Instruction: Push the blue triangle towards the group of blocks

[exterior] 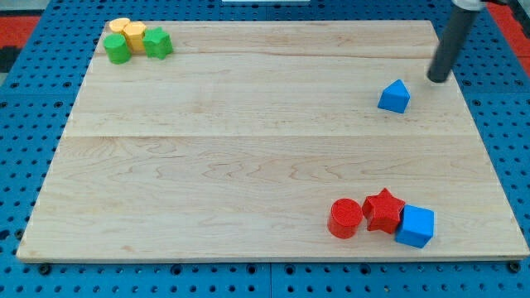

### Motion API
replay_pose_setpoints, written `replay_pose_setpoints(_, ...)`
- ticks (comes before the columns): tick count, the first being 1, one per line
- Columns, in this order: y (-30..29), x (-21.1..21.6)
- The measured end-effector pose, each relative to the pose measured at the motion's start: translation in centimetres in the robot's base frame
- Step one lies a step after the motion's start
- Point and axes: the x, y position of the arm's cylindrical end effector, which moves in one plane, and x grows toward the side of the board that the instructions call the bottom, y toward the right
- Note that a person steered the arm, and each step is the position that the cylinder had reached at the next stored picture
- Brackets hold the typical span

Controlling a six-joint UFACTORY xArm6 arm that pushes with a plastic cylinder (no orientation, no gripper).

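Rod-ended and without any jaws, the arm grasps nothing; my tip rests on the board near the view's right edge, just up and to the right of the blue triangle, apart from it by a small gap.

Largest in sight is the wooden board, pale and lying on a blue perforated table.

The blue triangle sits alone in the upper right part of the board.

Toward the view's bottom right lies a tight row: a red cylinder, a red star touching it, and a blue cube against the star's right side.

At the top left corner clusters another group: a yellow block, a yellow hexagonal block, a green cylinder and a green block, all pressed together, well apart from the triangle.
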Motion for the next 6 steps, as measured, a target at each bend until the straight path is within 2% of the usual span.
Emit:
replay_pose_setpoints(1,-3.8,1.6)
replay_pose_setpoints(2,-11.7,1.6)
replay_pose_setpoints(3,-11.5,3.7)
replay_pose_setpoints(4,-14.7,4.7)
replay_pose_setpoints(6,-29.4,1.3)
